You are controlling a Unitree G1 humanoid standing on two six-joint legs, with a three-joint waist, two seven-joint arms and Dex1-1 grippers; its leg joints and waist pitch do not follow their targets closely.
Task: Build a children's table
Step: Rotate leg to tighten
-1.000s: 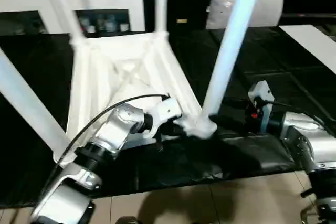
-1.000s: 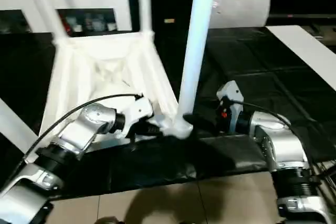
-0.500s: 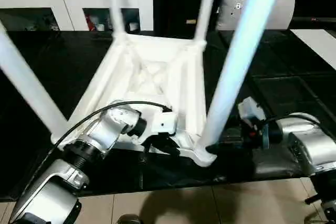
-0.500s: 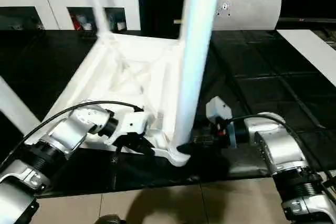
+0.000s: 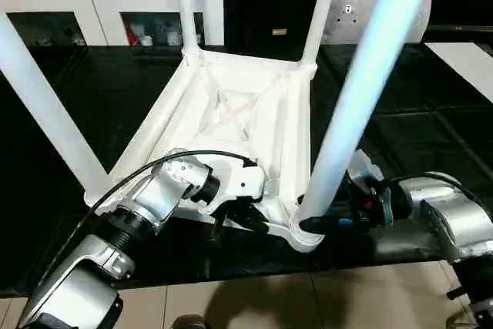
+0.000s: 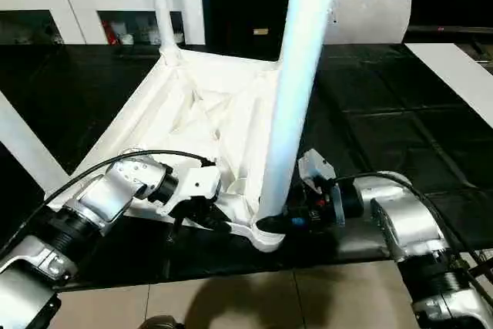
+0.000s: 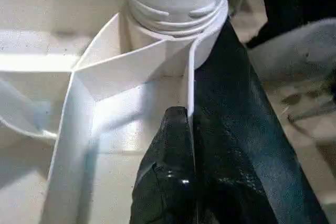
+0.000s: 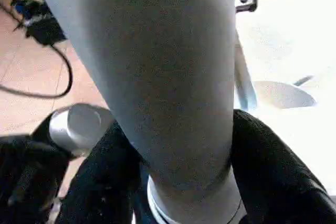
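At the near corner, right claw (image 6: 281, 223) straddles leg (image 6: 296, 98).

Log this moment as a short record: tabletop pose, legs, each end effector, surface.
tabletop: upside down, ribbed underside up, near edge at the work table's front edge
legs: four standing in the corner sockets; near-right leg closest to the camera
left end effector: shut on the tabletop's near rim, beside the near-right socket
right end effector: fingers on either side of the near-right leg's base, just above the socket
surface: black-covered work table
background: white cabinet behind the table
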